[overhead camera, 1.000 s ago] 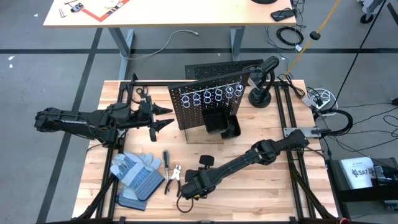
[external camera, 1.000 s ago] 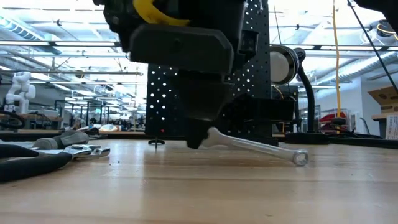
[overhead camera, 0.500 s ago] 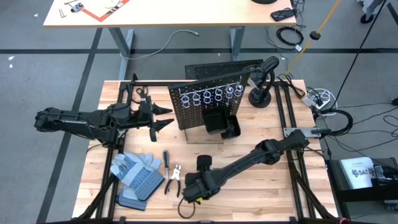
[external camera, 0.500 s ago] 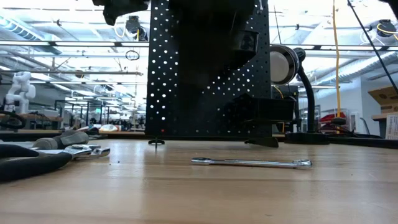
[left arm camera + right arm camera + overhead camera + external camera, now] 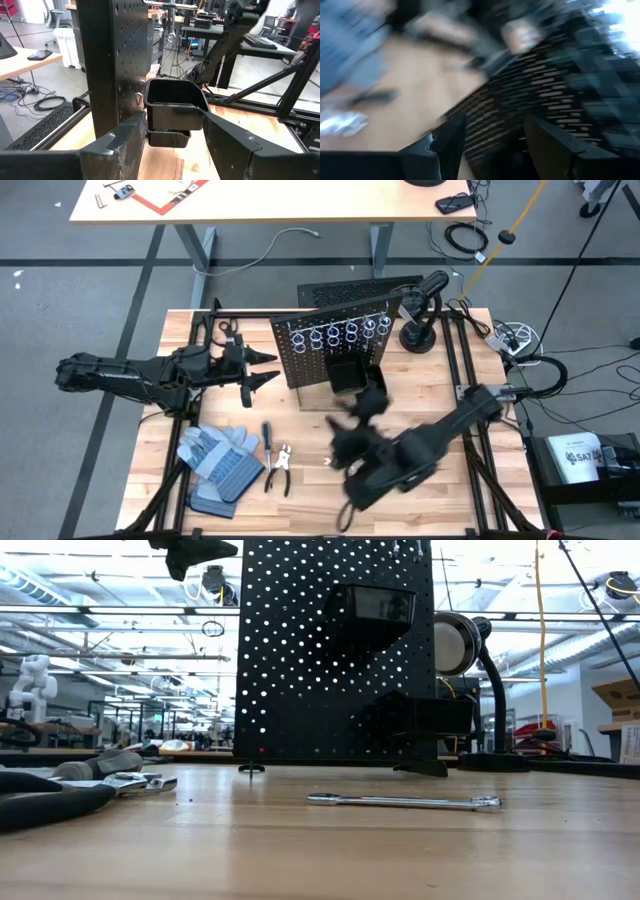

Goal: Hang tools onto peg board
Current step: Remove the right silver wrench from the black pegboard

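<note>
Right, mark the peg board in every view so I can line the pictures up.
High view: the peg board stands at the table's far middle.
Low view: peg board fills the upper centre, upright beyond the bare wood.
Left wrist view: peg board rises edge-on, close ahead of the fingers.
Right wrist view: too smeared to tell.
Shared landmark: the black bin hung on the board's front.

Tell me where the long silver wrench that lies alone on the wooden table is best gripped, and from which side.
Probably at the middle of the shank, from straight above. The long silver wrench lies flat on the wooden table, apart from the other tools, so nothing crowds it. Its shank is thin and even, while both ends widen. A gripper closing across the shank, not along it, should hold it best.
</note>
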Available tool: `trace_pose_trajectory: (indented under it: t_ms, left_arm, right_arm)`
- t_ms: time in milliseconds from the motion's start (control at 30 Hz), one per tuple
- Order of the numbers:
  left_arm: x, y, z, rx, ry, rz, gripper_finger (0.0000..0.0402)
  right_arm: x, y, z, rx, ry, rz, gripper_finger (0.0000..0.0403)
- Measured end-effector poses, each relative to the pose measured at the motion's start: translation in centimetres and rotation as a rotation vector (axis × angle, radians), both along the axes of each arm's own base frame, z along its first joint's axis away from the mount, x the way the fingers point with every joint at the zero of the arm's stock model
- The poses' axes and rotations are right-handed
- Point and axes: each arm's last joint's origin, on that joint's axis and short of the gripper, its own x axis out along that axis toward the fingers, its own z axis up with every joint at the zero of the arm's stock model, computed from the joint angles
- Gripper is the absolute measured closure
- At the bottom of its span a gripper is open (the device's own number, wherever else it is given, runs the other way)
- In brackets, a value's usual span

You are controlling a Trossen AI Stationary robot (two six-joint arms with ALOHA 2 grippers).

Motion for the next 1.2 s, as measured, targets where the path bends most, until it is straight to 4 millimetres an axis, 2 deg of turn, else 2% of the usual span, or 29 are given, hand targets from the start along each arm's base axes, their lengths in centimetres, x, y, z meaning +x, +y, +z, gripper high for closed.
trace_pose_trajectory:
  t_ms: [100,233,400,533,700,1000,1200]
  left_arm:
    - [0.0,0.0,0.0,0.0,0.0,0.0,0.0196]
    - [0.0,0.0,0.0,0.0,0.0,0.003,0.0196]
    - [0.0,0.0,0.0,0.008,0.003,0.003,0.0196]
    - [0.0,0.0,0.0,0.025,0.009,0.001,0.0196]
    - [0.0,0.0,0.0,0.035,0.011,0.004,0.0196]
    - [0.0,0.0,0.0,0.033,0.01,0.005,0.0196]
    - [0.0,0.0,0.0,0.029,0.009,0.005,0.0196]
  right_arm:
    - [-2.4,-1.7,3.6,-0.058,-0.158,-0.086,0.0216]
    - [-5.3,-4.5,7.3,-0.003,-0.267,-0.136,0.0232]
    - [-8.9,-8.8,9.6,0.067,-0.297,-0.213,0.0254]
    - [-10.8,-11.2,10.8,0.185,-0.29,-0.212,0.0257]
    - [-11.4,-12.9,11.3,0.232,-0.287,-0.24,0.0241]
    - [-10.9,-17.0,10.4,0.341,-0.207,-0.325,0.0234]
    - [-11.4,-17.5,9.7,0.386,-0.176,-0.33,0.0234]
